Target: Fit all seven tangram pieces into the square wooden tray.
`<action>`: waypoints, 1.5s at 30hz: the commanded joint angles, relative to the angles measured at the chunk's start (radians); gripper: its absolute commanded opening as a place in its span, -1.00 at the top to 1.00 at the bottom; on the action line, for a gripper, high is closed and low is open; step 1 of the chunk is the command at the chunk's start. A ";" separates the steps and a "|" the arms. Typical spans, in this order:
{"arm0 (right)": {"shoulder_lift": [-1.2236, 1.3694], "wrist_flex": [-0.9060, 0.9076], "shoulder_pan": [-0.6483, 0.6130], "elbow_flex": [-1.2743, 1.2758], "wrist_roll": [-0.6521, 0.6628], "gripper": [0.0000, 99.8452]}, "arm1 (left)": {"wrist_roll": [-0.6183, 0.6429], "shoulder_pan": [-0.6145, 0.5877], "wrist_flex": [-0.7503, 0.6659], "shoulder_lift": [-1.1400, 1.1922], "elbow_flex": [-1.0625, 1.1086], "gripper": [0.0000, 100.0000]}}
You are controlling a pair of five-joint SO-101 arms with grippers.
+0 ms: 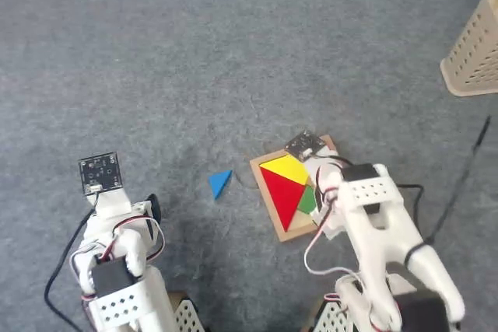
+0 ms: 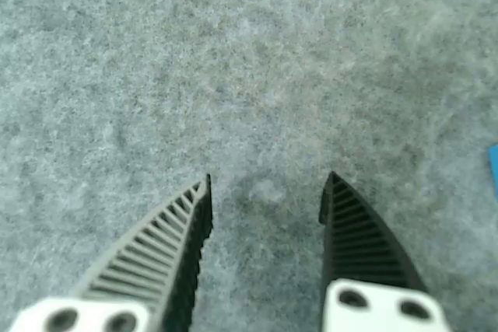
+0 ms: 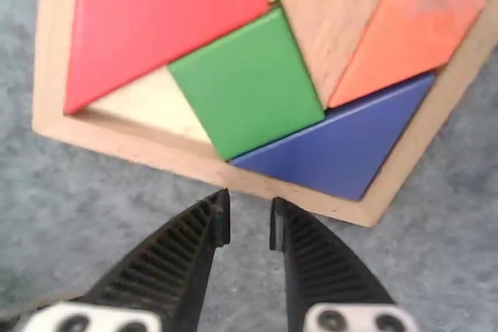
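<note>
Tray (image 3: 48,44) lies just beyond right claw (image 3: 249,198), seemingly barely parted; left claw (image 2: 268,179) gapes, empty.

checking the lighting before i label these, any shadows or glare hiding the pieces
High view: soft, even light; the blue triangle sits unshadowed on the carpet. Right wrist view: a pale sheen on the orange piece, colours in the tray still distinct. Left wrist view: a dim shadow on the carpet by the left gripper.
</note>
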 commanded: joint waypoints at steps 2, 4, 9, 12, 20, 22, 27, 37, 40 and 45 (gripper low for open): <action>0.148 -0.051 -0.028 -0.100 -0.084 0.79 | -0.006 -0.005 0.003 -0.020 -0.013 0.57; 0.168 -0.054 -0.039 -0.140 -0.121 0.79 | -0.006 -0.005 0.003 -0.020 -0.013 0.57; 0.205 -0.091 -0.124 -0.172 -0.232 0.79 | -0.006 -0.005 0.003 -0.020 -0.013 0.57; 0.237 -0.122 -0.156 -0.181 -0.298 0.79 | -0.006 -0.005 0.003 -0.020 -0.013 0.57; 0.355 -0.137 -0.174 -0.330 -0.367 0.79 | -0.006 -0.005 0.003 -0.020 -0.013 0.57; 0.366 -0.130 -0.193 -0.359 -0.402 0.79 | -0.006 -0.005 0.003 -0.020 -0.013 0.57; 0.328 -0.107 -0.205 -0.379 -0.445 0.79 | -0.006 -0.005 0.003 -0.020 -0.013 0.57; 0.163 -0.111 -0.337 -0.477 -0.451 0.78 | -0.006 -0.005 0.003 -0.020 -0.013 0.57; 0.199 -0.125 -0.467 -0.546 -0.491 0.78 | -0.006 -0.005 0.003 -0.020 -0.013 0.57; 0.354 -0.185 -0.611 -0.654 -0.606 0.78 | -0.006 -0.005 0.003 -0.020 -0.013 0.57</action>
